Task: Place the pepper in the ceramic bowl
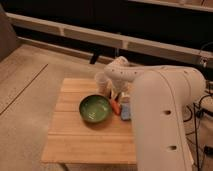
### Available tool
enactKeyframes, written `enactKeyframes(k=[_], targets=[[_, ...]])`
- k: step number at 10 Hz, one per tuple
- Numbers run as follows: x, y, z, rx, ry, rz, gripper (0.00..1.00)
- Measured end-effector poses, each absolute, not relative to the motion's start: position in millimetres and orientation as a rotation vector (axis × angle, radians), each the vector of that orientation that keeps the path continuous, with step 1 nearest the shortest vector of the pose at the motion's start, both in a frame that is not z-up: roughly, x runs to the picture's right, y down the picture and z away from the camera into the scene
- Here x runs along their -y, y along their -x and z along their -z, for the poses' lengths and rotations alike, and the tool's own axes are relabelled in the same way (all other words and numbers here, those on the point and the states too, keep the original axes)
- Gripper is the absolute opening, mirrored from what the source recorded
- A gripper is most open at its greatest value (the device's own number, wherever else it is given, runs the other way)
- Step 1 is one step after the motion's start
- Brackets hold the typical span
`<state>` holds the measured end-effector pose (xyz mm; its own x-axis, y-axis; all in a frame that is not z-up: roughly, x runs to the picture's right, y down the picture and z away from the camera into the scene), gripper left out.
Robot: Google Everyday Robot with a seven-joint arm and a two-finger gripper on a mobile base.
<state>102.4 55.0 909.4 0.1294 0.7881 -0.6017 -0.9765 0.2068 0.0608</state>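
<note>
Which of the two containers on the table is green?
The ceramic bowl, wide and shallow; the cup behind it is pale. The gripper is just above the pepper.

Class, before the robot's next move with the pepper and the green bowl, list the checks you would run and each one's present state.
1. Pepper lies on the table just right of the ceramic bowl: ok.
2. Ceramic bowl upright, nothing seen inside: ok.
3. Gripper low over the pepper: ok.
4. Pepper held by the gripper: cannot tell.
5. Room around pepper: not ok, blue block sits close beside it.
</note>
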Motion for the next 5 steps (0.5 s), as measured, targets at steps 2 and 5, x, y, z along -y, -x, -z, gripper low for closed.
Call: enactKeyframes(k=[2,5], targets=[[-64,-100,-918,-0.608,0.407,-1.344,0.65],[-73,-97,-934,-0.622,0.439,-1.347,0.65]])
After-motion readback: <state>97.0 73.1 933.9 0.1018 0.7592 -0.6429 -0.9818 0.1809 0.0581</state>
